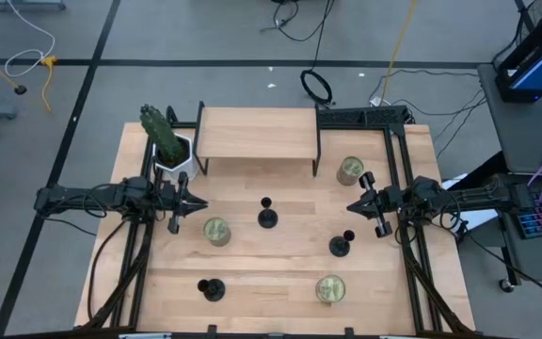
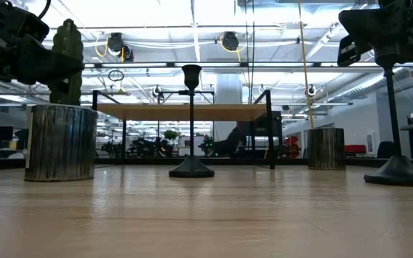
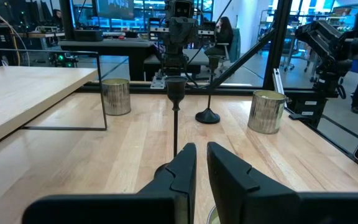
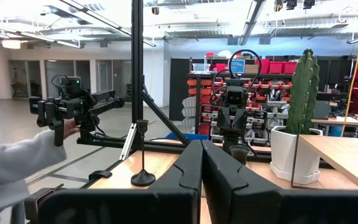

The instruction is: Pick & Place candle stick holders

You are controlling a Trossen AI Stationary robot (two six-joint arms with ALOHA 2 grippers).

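Both grippers, left gripper (image 1: 199, 203) and right gripper (image 1: 353, 207), hover with jaws nearly pressed together and holding nothing, while all three candle stick holders (image 1: 267, 217) (image 1: 340, 246) (image 1: 211, 288) stand untouched, well apart on the table (image 1: 262, 292); judged not started.

A light wooden table (image 1: 280, 282) carries a raised shelf (image 1: 257, 134) at its far edge, with three candle stick holders (image 1: 267, 218), three jars (image 1: 216, 232) and a potted plant (image 1: 171, 151) around and before that shelf.
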